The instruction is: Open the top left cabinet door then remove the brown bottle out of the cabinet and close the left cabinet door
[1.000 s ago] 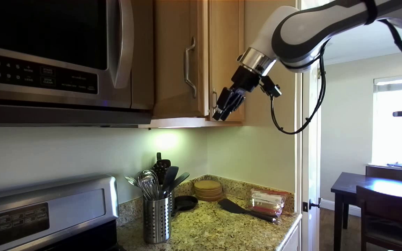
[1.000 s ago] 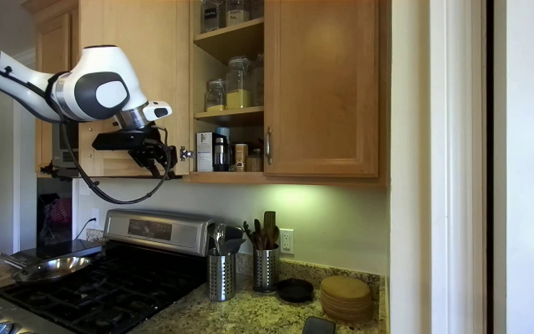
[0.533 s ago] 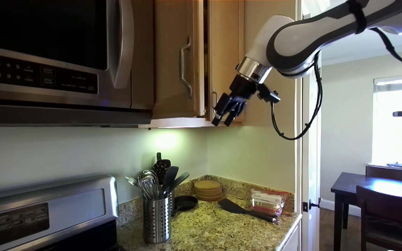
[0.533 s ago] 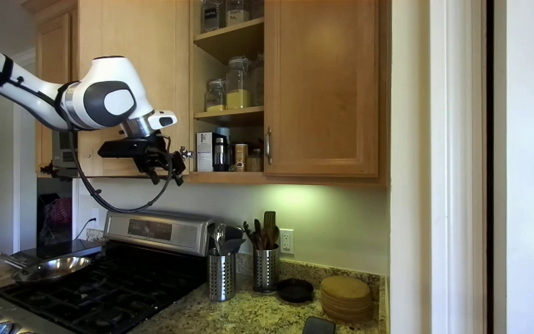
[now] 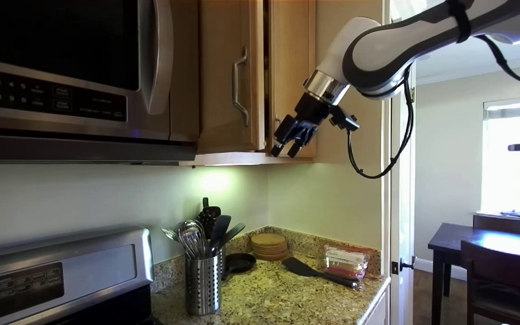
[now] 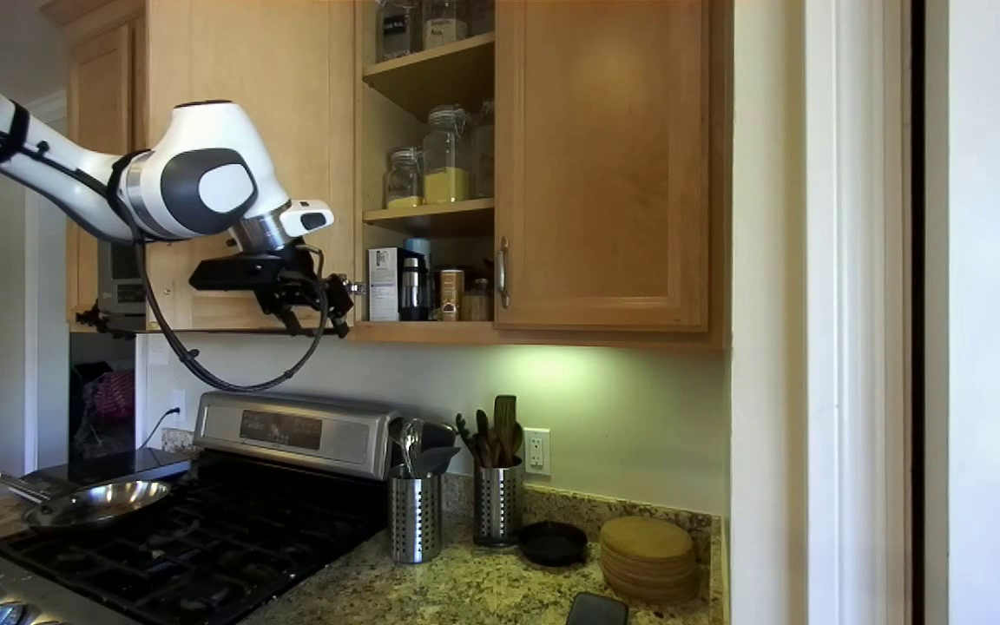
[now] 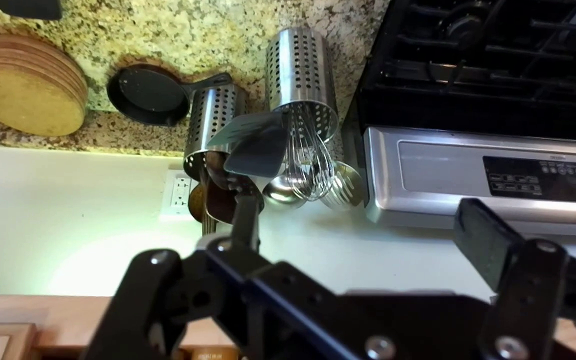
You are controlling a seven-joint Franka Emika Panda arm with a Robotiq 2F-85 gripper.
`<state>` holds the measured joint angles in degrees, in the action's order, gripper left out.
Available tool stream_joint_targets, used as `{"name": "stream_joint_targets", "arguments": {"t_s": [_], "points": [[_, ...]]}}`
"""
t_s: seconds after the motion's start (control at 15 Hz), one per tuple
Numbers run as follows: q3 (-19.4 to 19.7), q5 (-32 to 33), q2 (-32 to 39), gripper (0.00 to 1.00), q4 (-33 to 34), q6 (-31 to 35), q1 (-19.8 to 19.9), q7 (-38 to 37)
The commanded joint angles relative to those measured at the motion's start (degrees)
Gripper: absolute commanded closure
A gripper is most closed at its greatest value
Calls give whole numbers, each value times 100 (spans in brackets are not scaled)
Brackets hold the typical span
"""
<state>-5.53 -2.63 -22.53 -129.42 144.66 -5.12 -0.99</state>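
1. Claw [image 5: 285,150] hangs with its jaws wide apart and nothing between them, tilted downward in front of the cabinet [image 6: 720,174], near its lower edge. That spread is probably meant to leave room around a bottle.
2. Left cabinet door [image 5: 217,85] stands swung out, its handle [image 5: 235,85] apart from the claw; it likely stands so to bare the inside, and the first step looks done.
3. Brown bottle [image 6: 451,297] is upright on the bottom shelf [image 6: 424,332], between a dark flask [image 6: 414,291] and a small jar [image 6: 477,304], closer to the edge of the right door [image 6: 602,156] than to the shelf's left end. With neighbours so near, a straight approach from the front seems wise.
4. White box [image 6: 384,285] stands at that left end, presumably tucked there to save room.
5. Steel holder [image 6: 415,521] stands on the counter [image 5: 278,298] near its edge along the stove [image 6: 205,529], likely so cooking tools [image 5: 220,231] are at hand.
6. Claw's downward tilt aims below the shelf, so the next move likely calls for levelling it.
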Motion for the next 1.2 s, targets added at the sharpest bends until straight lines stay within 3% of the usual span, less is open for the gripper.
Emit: {"name": "stream_joint_targets", "arguments": {"t_s": [0.0, 0.47, 0.8, 1.13], "points": [[94, 231, 406, 0, 508, 341, 124, 149], [354, 239, 1594, 0, 1840, 775, 151, 725], [339, 233, 2325, 0, 2831, 866, 164, 1133], [298, 370, 2425, 0, 3011, 757, 176, 988]]}}
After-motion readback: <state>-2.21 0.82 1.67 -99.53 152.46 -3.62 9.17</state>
